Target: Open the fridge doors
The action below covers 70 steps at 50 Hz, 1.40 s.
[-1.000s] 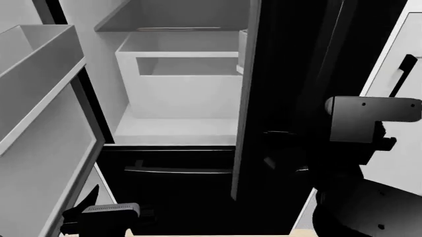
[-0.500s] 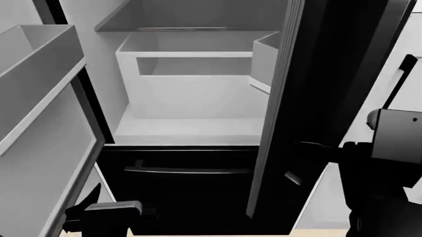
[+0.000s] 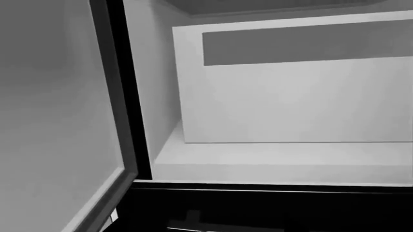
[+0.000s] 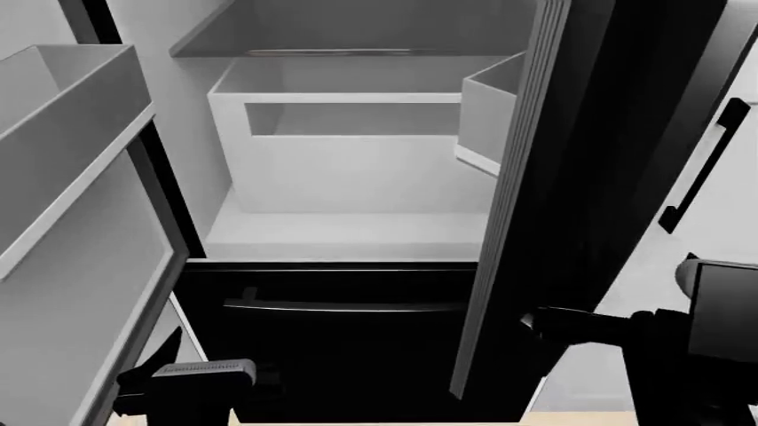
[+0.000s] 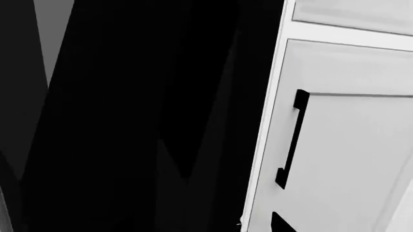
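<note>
Left door (image 4: 71,231) wide open, swung out at the left edge of the fridge, pale inner side and bins facing in. Right door (image 4: 569,177) part open, seen edge-on, with a box bin (image 4: 492,120) poking into the gap. Inside the fridge, a white drawer box (image 4: 337,133) on a pale shelf (image 4: 343,235). Black drawer (image 4: 332,311) below, shut.

Looks more than half done. Left to do: swing the right door out more until it stands wide like the left one.

Against the earlier pictures: right door edge now farther to the right, gap wider, more of the bin showing. Right arm lower and farther right too. Cabinet handle (image 4: 701,169) now in full sight. Left door and left gripper in the same place.

Left gripper (image 4: 177,386) low by the bottom of the left door, touching nothing; fingers apart or together, cannot tell. Right gripper (image 4: 551,324) right by the outer face of the right door, near its lower part; too dark to tell if clamped on the handle.
</note>
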Available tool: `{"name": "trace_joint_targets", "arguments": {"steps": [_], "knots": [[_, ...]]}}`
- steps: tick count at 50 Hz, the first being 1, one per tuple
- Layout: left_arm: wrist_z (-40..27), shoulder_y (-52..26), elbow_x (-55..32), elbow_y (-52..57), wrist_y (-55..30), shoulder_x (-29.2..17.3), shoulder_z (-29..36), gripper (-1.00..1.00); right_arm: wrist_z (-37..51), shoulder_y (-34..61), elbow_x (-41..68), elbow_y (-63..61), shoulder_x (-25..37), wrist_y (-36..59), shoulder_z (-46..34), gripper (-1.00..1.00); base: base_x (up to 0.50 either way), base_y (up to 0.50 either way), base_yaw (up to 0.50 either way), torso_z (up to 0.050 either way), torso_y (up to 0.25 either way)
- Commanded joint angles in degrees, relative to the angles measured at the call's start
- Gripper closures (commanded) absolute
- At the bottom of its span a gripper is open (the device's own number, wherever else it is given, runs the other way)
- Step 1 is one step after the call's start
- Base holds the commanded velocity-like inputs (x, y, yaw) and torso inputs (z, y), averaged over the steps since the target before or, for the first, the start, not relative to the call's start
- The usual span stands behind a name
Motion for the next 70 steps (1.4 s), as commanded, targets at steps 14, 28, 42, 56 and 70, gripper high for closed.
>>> {"name": "trace_joint_targets", "arguments": {"steps": [14,28,42,56,70], "knots": [[-0.5,0.1,0.2,0.9,-0.2,-0.2,0.5,-1.00,10.7,17.5,-10.8,-6.6,15.6,-21.2,-36.3,-1.00,0.00,0.00,0.00,0.000,0.000],[-0.5,1.5,-0.4,0.8,1.2,-1.0,-0.2,-1.00,14.6,56.2,-15.3,-6.6,8.9,-19.1,-75.4,-1.00,0.00,0.00,0.00,0.000,0.000],[-1.7,-0.1,0.0,0.2,0.1,-0.1,0.1,-1.00,14.6,58.7,-7.1,-6.6,-3.0,-6.5,-65.0,-1.00,0.00,0.00,0.00,0.000,0.000],[-2.5,2.1,-0.8,0.4,1.8,-0.9,-1.6,-1.00,14.5,58.9,1.4,-6.5,-15.5,-6.1,-59.8,-1.00,0.00,0.00,0.00,0.000,0.000],[-4.3,0.9,-0.3,0.4,-0.1,-0.2,-1.4,-1.00,0.1,50.9,-1.7,1.0,-16.9,-20.6,-58.0,-1.00,0.00,0.00,0.00,0.000,0.000]]}}
